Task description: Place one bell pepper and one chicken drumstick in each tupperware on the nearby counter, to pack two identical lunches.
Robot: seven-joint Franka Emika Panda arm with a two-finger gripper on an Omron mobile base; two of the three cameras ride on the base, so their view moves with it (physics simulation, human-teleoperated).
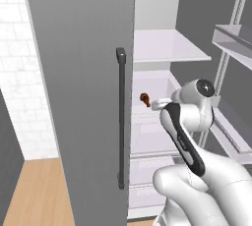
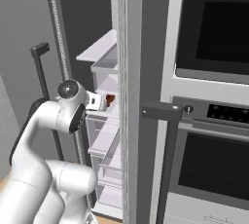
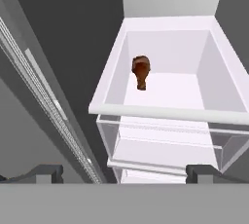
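The task seems to be at an early step. The arm reaches into the open fridge, and the end effector [image 3: 124, 173] is released, its jaws standing wide apart and holding nothing. One chicken drumstick [image 3: 140, 71] lies in a white drawer [image 3: 160, 107] of the fridge, near the back left corner of the drawer, well apart from the end effector. It is not yet picked up. I judge that all the packing is left to do: peppers, containers and worktop are not to be seen here.

The drumstick is brown, with a round thick end and a narrow end. The drawer is a smooth white box with straight walls. Below it sits a clear bin [image 3: 165, 142]. The fridge door [image 1: 78, 97] is flat, grey and matte, with a dark straight bar handle [image 1: 121, 117].
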